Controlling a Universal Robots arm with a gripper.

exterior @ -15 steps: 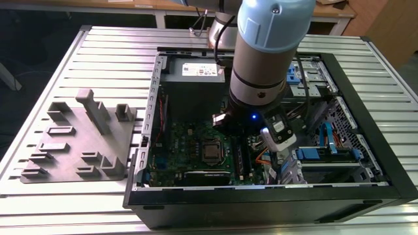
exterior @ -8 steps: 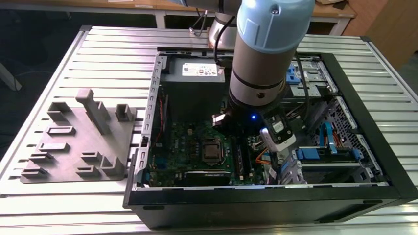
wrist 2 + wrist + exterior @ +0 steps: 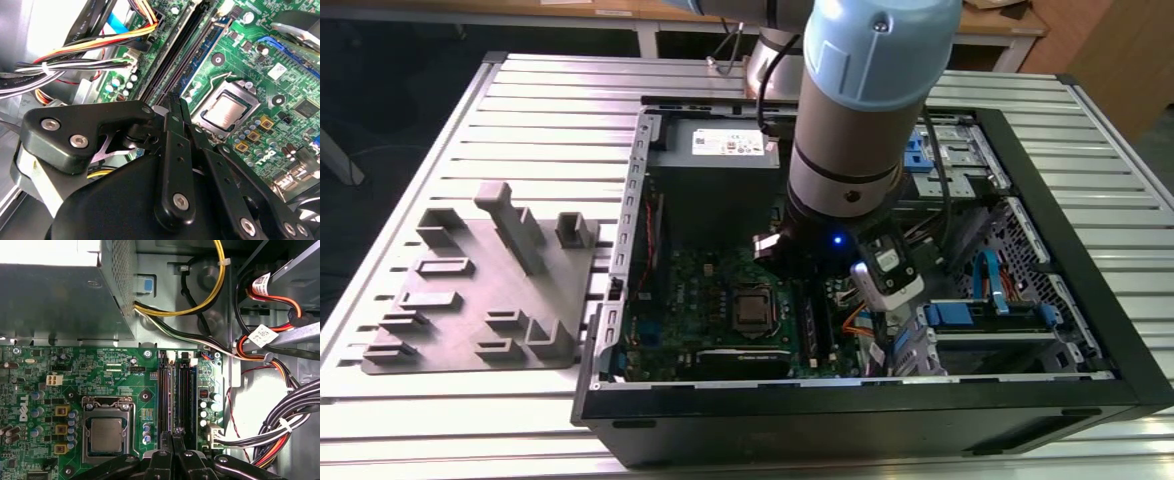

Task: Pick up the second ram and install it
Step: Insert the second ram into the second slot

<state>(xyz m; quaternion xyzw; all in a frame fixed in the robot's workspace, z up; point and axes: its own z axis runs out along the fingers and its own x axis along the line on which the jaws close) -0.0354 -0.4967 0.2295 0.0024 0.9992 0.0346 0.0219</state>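
My gripper [image 3: 175, 433] is low inside the open computer case [image 3: 854, 415], right over the long black memory slots [image 3: 175, 390] at the edge of the green motherboard [image 3: 100, 370]. In both wrist views its two black fingers are pressed together with no gap, their tips [image 3: 176, 100] at the near end of the slot rails [image 3: 180, 45]. The second ram is hidden: I see no stick between the fingers, and I cannot tell one apart from the dark rails below them. The arm [image 3: 867, 110] covers only the far end of the slots in the exterior view.
The processor socket [image 3: 106, 432] lies beside the slots. The grey power supply [image 3: 60, 300] stands past their far end. Bundled cables [image 3: 285, 415] and drive bays [image 3: 987, 300] crowd the other side. A grey parts holder [image 3: 487, 290] sits on the table at the exterior view's left.
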